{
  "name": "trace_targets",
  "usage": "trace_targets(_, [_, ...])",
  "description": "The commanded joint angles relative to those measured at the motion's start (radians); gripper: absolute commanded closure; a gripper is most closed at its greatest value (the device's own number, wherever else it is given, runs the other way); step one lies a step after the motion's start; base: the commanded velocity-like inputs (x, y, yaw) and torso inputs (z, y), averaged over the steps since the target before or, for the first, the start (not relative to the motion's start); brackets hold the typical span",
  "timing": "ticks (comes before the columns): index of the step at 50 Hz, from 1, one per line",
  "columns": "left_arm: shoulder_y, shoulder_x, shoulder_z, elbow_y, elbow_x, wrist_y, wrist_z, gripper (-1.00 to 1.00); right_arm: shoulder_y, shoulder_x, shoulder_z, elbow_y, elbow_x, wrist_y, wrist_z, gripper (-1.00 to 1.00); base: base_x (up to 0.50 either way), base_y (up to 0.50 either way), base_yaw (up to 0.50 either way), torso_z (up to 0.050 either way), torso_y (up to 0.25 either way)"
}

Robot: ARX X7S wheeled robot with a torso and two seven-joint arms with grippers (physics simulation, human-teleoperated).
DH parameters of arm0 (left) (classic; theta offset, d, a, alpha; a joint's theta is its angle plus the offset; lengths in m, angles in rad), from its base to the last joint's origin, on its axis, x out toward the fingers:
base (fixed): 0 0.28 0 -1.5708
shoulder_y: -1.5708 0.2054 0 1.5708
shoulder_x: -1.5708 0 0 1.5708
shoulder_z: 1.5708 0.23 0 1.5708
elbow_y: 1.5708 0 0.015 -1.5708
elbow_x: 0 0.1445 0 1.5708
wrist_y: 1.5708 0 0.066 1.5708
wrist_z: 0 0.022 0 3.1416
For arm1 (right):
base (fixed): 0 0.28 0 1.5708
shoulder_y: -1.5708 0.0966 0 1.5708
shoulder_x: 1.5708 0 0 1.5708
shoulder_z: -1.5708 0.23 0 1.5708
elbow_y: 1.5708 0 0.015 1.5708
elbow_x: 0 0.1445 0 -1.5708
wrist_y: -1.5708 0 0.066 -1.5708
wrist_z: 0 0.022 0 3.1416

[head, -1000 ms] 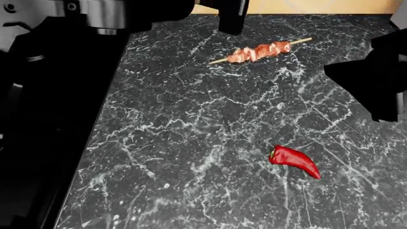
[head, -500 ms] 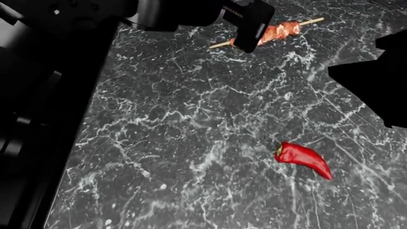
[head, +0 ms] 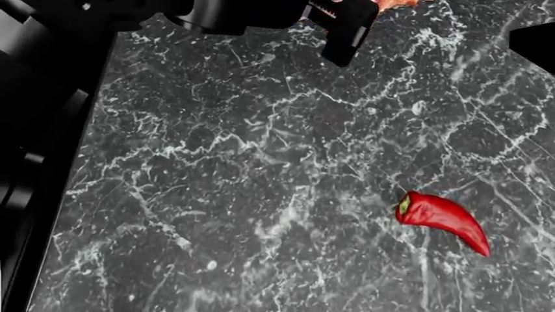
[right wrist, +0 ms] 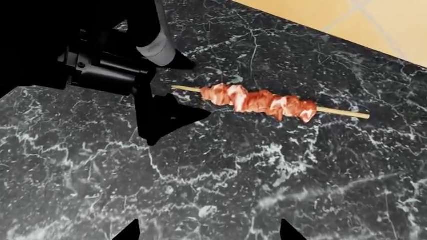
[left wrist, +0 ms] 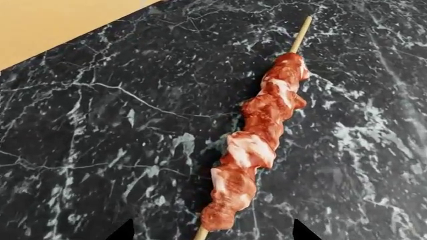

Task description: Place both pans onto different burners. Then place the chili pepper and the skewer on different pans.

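Observation:
The skewer (left wrist: pixel 257 135) lies flat on the black marble counter (left wrist: pixel 100 125), with pinkish meat chunks along a pale stick. My left gripper (left wrist: pixel 211 236) hangs open just above it, its two tips on either side of the stick's bare near end. In the head view one left finger (head: pixel 347 32) shows at the top, and only a scrap of the skewer (head: pixel 397 3) shows beside it. The red chili pepper (head: pixel 442 220) lies alone at the lower right. My right gripper (right wrist: pixel 208 234) is open and empty, a short way from the skewer (right wrist: pixel 257 104). The pans and burners are out of view.
The counter's far edge runs close behind the skewer, with tan floor (right wrist: pixel 373 20) beyond it. My left arm (right wrist: pixel 100 60) reaches in beside the skewer's stick end. A black mass (head: pixel 35 130) fills the left side of the head view. My right arm (head: pixel 536 39) shows at the upper right.
The head view has tilted down, so the skewer slid to its top edge and the chili shifted lower right. My left gripper moved from behind the skewer to over it.

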Motion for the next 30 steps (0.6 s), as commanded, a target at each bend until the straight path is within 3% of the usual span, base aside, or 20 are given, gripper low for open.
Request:
trace_targets(1, [0.023, -0.009, -0.018, 0.026, 0.019, -0.024, -0.002, -1.00, 0.000, -0.002, 0.023, -0.004, 0.022, 0.013, 0.028, -1.00, 0.00, 0.00, 0.00, 0.000, -0.188])
trace_targets(10, [0.023, -0.013, -0.032, 0.028, 0.002, -0.023, -0.009, -1.00, 0.000, -0.002, 0.018, -0.004, 0.027, 0.013, 0.031, -1.00, 0.00, 0.00, 0.00, 0.000, -0.116])
trace_targets(11, [0.024, -0.015, -0.037, 0.029, -0.002, -0.021, -0.011, 1.00, 0.000, -0.001, 0.018, -0.004, 0.028, 0.013, 0.032, -1.00, 0.00, 0.00, 0.00, 0.000, 0.000])
trace_targets(30, [0.020, -0.046, -0.076, 0.069, -0.044, -0.021, -0.051, 1.00, 0.000, -0.018, 0.017, 0.005, 0.071, 0.013, 0.081, -1.00, 0.00, 0.00, 0.00, 0.000, 0.000])
